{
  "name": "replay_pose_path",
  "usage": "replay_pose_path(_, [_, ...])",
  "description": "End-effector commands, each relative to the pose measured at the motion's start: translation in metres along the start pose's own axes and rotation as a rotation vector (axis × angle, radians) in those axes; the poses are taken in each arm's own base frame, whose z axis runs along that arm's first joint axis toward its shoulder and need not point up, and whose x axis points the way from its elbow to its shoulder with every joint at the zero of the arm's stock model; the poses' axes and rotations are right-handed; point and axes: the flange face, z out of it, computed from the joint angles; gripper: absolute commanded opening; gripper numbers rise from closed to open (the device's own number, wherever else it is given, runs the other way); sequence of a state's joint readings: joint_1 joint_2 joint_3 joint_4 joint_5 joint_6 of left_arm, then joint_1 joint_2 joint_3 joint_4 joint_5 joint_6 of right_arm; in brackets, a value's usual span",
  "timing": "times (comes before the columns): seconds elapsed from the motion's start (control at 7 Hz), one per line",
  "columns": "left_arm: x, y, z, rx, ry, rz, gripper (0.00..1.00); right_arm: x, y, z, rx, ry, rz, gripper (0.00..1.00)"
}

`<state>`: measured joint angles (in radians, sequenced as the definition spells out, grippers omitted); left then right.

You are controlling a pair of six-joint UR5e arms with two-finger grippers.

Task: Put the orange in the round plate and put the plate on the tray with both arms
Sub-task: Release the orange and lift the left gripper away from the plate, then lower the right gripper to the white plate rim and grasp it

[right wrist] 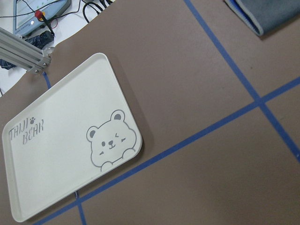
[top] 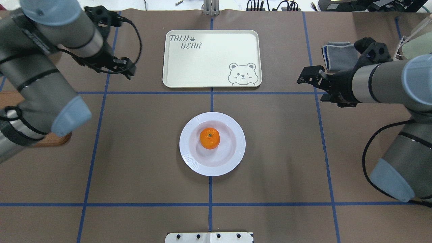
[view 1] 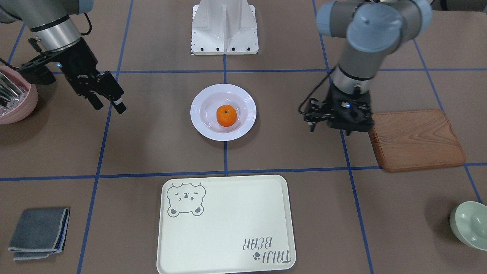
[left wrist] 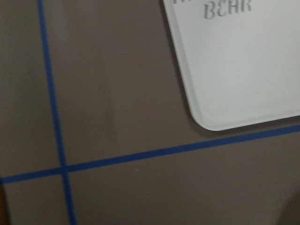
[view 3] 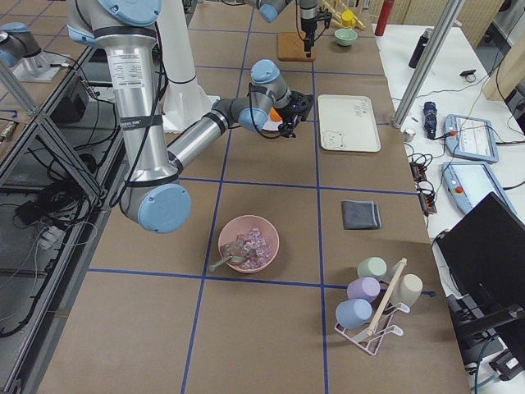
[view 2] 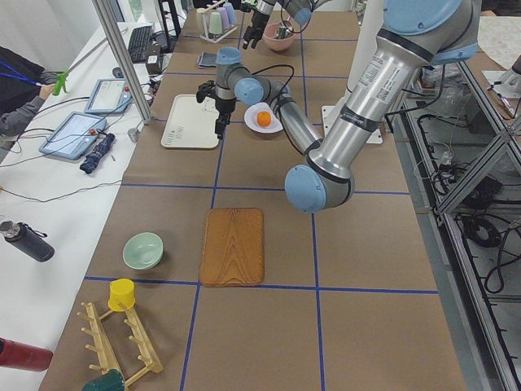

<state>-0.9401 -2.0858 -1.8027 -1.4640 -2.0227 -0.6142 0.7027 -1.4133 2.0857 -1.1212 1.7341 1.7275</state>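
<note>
The orange (view 1: pixel 226 115) (top: pixel 209 138) rests in the sunken centre of the round plate (view 1: pixel 201 102) (top: pixel 189 152), which stands at the middle of the table. On the operators' side lies the tray (view 1: pixel 228 224) (top: pixel 216 57) (left wrist: pixel 243 61) (right wrist: pixel 61 150), with nothing on it. My right gripper (view 1: pixel 109 105) (top: pixel 305 79) hovers open well to one side of the plate, its fingers apart and holding nothing. On the plate's other side, my left gripper (view 1: pixel 330 131) (top: pixel 130 72) points down at the table near the wooden board, open and holding nothing.
A brown wooden board (view 1: pixel 416 139) lies beside the left gripper. A pink bowl (view 1: pixel 19 110) with ice and a scoop sits behind the right gripper. A pale green bowl (view 1: pixel 470 224) and a folded grey cloth (view 1: pixel 40 232) sit at the near corners. The white robot base (view 1: pixel 224 28) stands behind the plate.
</note>
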Motion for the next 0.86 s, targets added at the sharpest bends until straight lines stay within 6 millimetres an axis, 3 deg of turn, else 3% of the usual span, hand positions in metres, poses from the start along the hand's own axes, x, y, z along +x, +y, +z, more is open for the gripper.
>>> replay_pose_path(0.0, [-0.139, -0.001, -0.019, -0.02, -0.033, 0.052, 0.98, -0.003, 0.081, 0.022, 0.061, -0.072, 0.154, 1.0])
replay_pose_path(0.14, [-0.19, 0.021, -0.007, -0.059, -0.063, 0.052, 0.98, -0.001, 0.116, 0.029, 0.082, -0.09, 0.194, 0.99])
replay_pose_path(0.29, [-0.239, 0.041, -0.008, -0.062, -0.095, 0.075, 0.98, 0.0, 0.144, 0.027, 0.088, -0.113, 0.205, 0.99])
replay_pose_path(0.43, [-0.304, 0.049, -0.025, -0.055, -0.091, 0.013, 0.98, 0.005, 0.171, 0.03, 0.092, -0.125, 0.219, 0.98])
replay_pose_path(0.57, [-0.369, 0.075, -0.021, -0.092, 0.021, -0.027, 0.98, 0.009, 0.193, 0.032, 0.101, -0.14, 0.258, 0.98])
replay_pose_path(0.71, [-0.428, 0.109, -0.027, -0.099, 0.051, 0.04, 0.98, 0.007, 0.22, 0.038, 0.116, -0.165, 0.282, 0.97])
